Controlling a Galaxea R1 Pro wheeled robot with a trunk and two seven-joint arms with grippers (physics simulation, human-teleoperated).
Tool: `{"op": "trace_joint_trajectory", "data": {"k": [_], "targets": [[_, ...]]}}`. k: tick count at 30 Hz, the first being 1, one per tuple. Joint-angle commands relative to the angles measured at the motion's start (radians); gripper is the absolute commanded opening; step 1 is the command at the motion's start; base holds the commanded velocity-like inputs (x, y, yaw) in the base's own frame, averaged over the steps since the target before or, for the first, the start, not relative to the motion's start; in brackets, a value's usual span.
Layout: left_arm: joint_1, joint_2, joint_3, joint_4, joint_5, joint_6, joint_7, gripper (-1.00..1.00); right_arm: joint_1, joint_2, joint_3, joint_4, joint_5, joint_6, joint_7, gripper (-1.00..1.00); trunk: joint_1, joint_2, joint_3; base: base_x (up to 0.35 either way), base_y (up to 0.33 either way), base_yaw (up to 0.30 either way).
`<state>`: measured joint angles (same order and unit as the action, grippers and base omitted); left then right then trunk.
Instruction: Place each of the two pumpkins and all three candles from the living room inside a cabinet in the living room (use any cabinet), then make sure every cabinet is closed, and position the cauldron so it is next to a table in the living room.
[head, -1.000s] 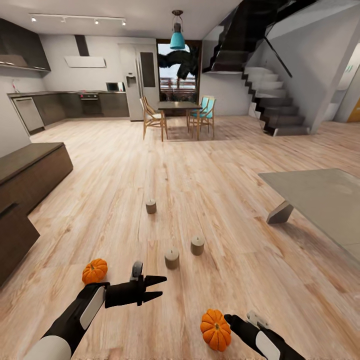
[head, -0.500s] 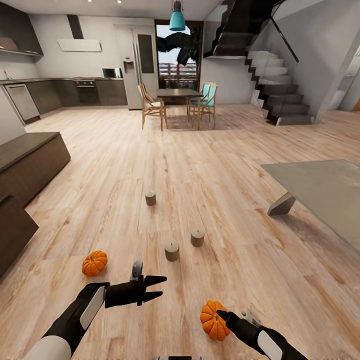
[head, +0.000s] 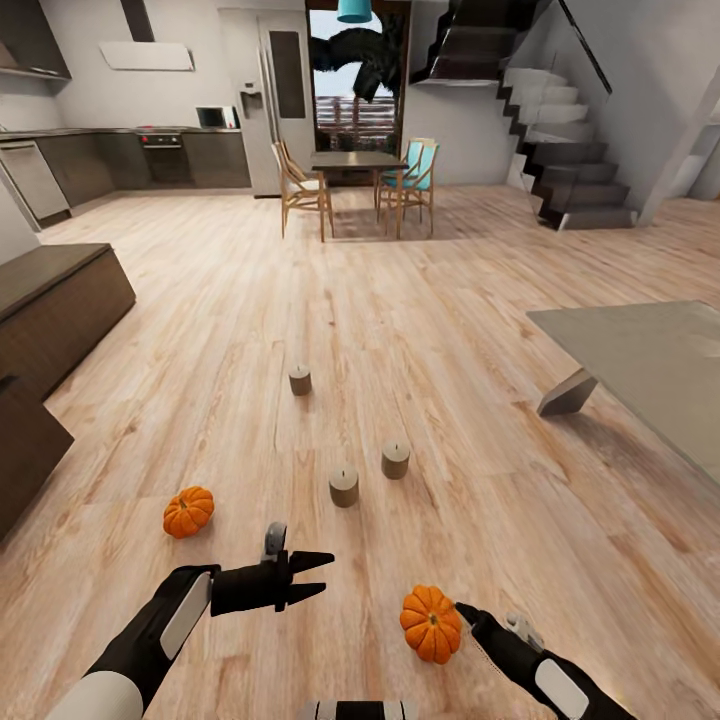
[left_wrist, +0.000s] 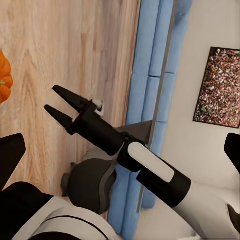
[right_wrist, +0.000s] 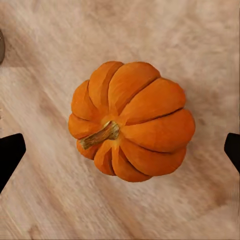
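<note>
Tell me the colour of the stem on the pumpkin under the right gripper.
Tan-brown, on the orange pumpkin; clearest in the right wrist view.

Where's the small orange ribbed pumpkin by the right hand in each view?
Head view: orange ribbed pumpkin low, right of centre.
Left wrist view: a sliver at the frame edge.
Right wrist view: centred, stem up.
Shared landmark: the black right hand pointing at it.

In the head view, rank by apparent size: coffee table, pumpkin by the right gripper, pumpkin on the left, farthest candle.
1. Coffee table, by far the largest.
2. Pumpkin by the right gripper.
3. Left pumpkin; it sits farther from the camera, so its true size may match.
4. Farthest candle, smallest, though distance shrinks it too.
</note>
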<state>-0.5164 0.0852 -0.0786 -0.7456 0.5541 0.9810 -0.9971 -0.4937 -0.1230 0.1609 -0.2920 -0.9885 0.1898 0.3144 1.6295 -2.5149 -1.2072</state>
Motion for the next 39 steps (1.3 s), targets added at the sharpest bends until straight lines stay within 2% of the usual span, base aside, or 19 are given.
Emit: {"op": "trace_joint_trajectory", "data": {"k": [1, 2, 5, 9, 28, 35, 39], "targets": [[-0.001, 0.001, -0.003, 0.0, 0.003, 0.004, -0.002, 1.0, 0.0, -0.005, 0.007, 0.002, -0.025, 0.0, 0.001, 1.0, 0.0, 0.0, -0.001, 0.0, 0.0, 0.0], [-0.001, 0.001, -0.002, 0.0, 0.003, 0.004, -0.002, 1.0, 0.0, -0.012, 0.007, 0.002, -0.053, -0.004, 0.002, 1.0, 0.0, 0.0, -0.001, 0.0, 0.0, 0.0], [-0.001, 0.001, -0.003, 0.0, 0.003, 0.004, -0.002, 1.0, 0.0, -0.022, 0.008, 0.0, -0.094, -0.006, 0.005, 1.0, 0.0, 0.0, -0.001, 0.0, 0.0, 0.0], [-0.001, -0.001, -0.003, 0.0, 0.003, 0.004, -0.002, 1.0, 0.0, -0.031, 0.008, -0.001, -0.11, -0.011, 0.008, 1.0, 0.002, -0.001, -0.016, 0.0, 0.0, 0.0], [-0.001, 0.001, -0.003, 0.0, 0.003, 0.004, -0.002, 1.0, 0.0, -0.034, 0.008, -0.004, -0.114, -0.03, 0.012, 1.0, 0.01, -0.006, -0.09, 0.0, 0.0, 0.0], [-0.001, 0.001, -0.002, -0.001, 0.003, 0.004, -0.003, 1.0, 0.0, -0.033, 0.008, -0.004, -0.114, -0.032, 0.026, 1.0, 0.01, -0.006, -0.09, 0.0, 0.0, 0.0], [-0.001, 0.001, -0.003, -0.001, 0.003, 0.004, -0.003, 1.0, 0.0, -0.033, 0.008, -0.004, -0.113, -0.032, 0.068, 1.0, 0.012, -0.007, -0.105, 0.0, 0.0, 0.0]]}}
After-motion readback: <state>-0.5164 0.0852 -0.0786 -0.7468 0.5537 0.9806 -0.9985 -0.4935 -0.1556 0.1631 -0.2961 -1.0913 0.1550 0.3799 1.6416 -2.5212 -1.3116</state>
